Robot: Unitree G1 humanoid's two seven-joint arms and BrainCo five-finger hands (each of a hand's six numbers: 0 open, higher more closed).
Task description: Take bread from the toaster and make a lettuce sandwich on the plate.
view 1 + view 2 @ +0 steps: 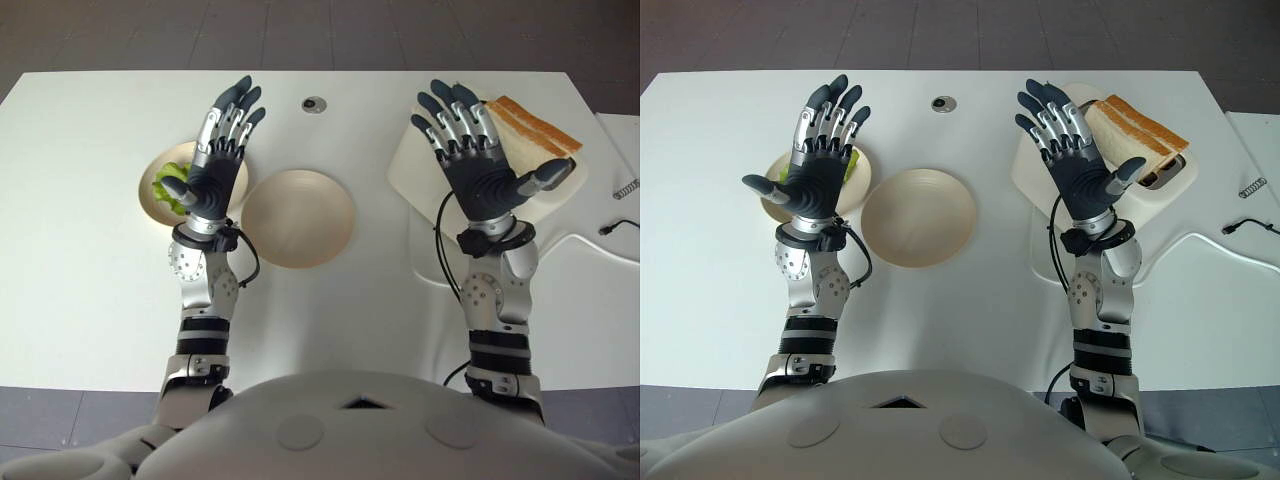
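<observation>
Toaster [408, 170]: white, lying behind the right robot hand [478, 172], which partly covers it. It holds two slices of bread [535, 130] standing side by side, sticking out past that robot hand's fingertips on the thumb side, one white face showing, crust edge on the outer slice. Bowl [150, 207]: pale, directly behind the left robot hand [218, 172] and mostly hidden by its palm. Green lettuce [165, 188] sits inside it, peeking out at the thumb side. Plate [300, 220]: round, tan, between the two robot hands, just beside the left robot hand's wrist on its inner side and well apart from the right one. Its whole inner face is visible, bare. Bowl rim and plate rim are close; can't tell if they touch. Both robot hands are raised above the white surface [90, 290], forearms roughly upright, palms facing the camera, fingers spread straight and pointing away from the body, thumbs out to the side. Neither has hold of anything; both are fully opened. A small round grommet [314, 103] is set in the surface beyond the gap between the fingertips. A thin dark cable [620, 225] lies on the surface outboard of the right robot hand's thumb.
</observation>
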